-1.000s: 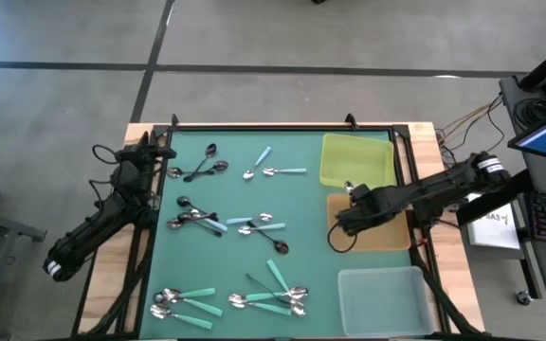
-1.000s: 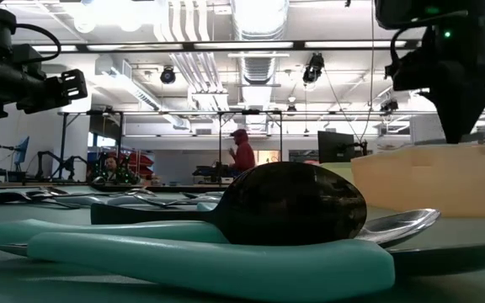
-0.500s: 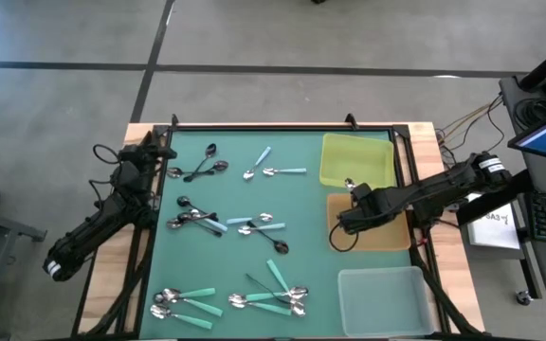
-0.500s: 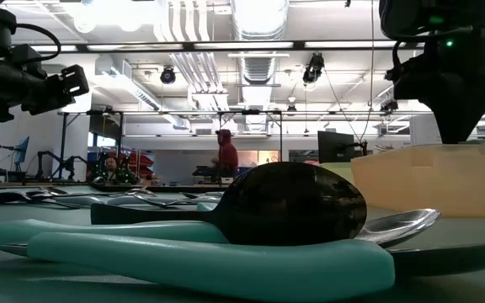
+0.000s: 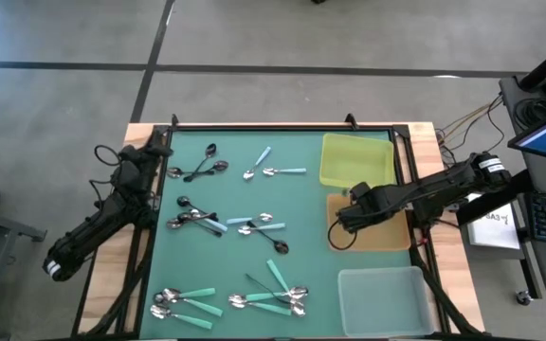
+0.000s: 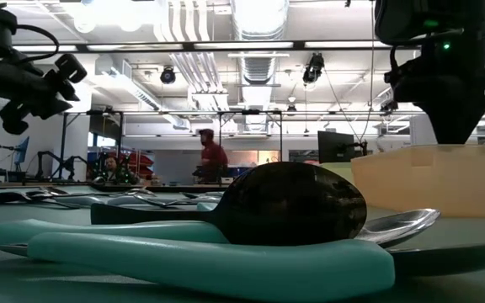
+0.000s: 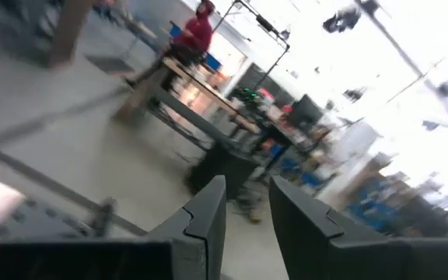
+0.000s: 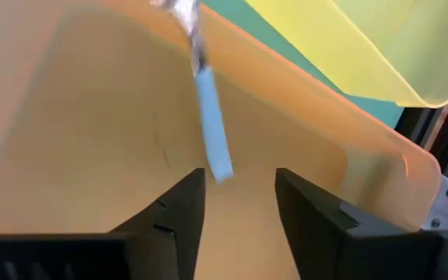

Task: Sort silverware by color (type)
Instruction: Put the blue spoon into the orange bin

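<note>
My right gripper (image 8: 239, 175) hangs open over the orange tray (image 5: 391, 237), fingers pointing down. Below it a light-blue-handled spoon (image 8: 207, 117) shows blurred against the tray's floor. Its handle end is between my fingers without touching either, and its silver bowl (image 8: 181, 12) is toward the tray's rim. Many more spoons lie in clusters on the green mat (image 5: 245, 270): black-handled ones (image 5: 195, 170), light blue ones (image 5: 273, 170) and teal ones (image 5: 273, 294). My left gripper (image 7: 247, 194) stays raised at the table's far left corner, pointing level out into the room, open and empty.
A yellow tray (image 5: 356, 159) stands beyond the orange one and a clear tray (image 5: 382, 298) on its near side, all along the mat's right edge. A black rail frames the table. In the room behind, a person in red (image 6: 213, 156) walks past.
My right gripper has opened over the orange tray and let go of the light blue spoon, which has dropped from between the fingers toward the tray floor. My left gripper has rolled about its own axis without shifting place.
</note>
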Controlling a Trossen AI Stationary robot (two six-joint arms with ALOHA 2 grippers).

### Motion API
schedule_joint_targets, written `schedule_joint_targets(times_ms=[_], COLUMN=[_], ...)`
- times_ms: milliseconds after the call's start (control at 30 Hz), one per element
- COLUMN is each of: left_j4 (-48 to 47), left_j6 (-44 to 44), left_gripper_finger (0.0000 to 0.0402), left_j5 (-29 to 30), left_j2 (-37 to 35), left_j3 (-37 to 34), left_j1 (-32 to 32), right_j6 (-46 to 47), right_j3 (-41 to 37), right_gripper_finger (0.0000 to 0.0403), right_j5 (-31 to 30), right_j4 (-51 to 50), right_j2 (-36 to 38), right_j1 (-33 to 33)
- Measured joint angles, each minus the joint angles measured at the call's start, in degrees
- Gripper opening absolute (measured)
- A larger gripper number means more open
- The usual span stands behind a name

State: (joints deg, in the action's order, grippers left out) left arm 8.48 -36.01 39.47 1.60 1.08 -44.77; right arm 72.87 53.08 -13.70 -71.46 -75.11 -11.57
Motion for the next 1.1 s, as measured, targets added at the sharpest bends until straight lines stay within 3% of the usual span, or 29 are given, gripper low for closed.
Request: schedule_joint_targets(times_ms=[167, 233, 567, 733, 867, 1100], left_j4=[0.0, 0.0, 0.0, -0.3, -3.1, -3.6], left_j6=[-1.8, -2.8, -10.6, -14.0, -14.1, -11.0], left_gripper_finger=[0.0084, 0.0084, 0.0084, 0.0084, 0.0084, 0.0084], left_j5=[-0.1, -3.5, -42.7, -56.8, -61.4, -60.0], left_j2=[0.2, 0.2, 3.9, 9.0, 13.2, 20.5], left_j3=[0.0, 0.0, 0.0, 0.0, 0.0, 0.0], left_j1=[0.0, -0.1, 0.0, 1.3, 3.4, 7.9], right_j6=[-2.1, -3.5, -6.9, -8.4, -8.4, -6.9], right_j3=[0.0, 0.0, 0.0, 0.0, 0.0, 0.1], right_gripper_finger=[0.0163, 0.0160, 0.0139, 0.0141, 0.0139, 0.0132], right_j5=[0.6, 0.5, -3.1, -3.5, -3.5, -3.5], right_j4=[0.2, 0.1, 4.3, 9.6, 12.6, 15.1], right_j2=[0.0, 0.0, 0.2, 0.2, 0.2, 0.1], right_j1=[0.0, 0.0, 0.0, 0.1, 0.1, 0.1])
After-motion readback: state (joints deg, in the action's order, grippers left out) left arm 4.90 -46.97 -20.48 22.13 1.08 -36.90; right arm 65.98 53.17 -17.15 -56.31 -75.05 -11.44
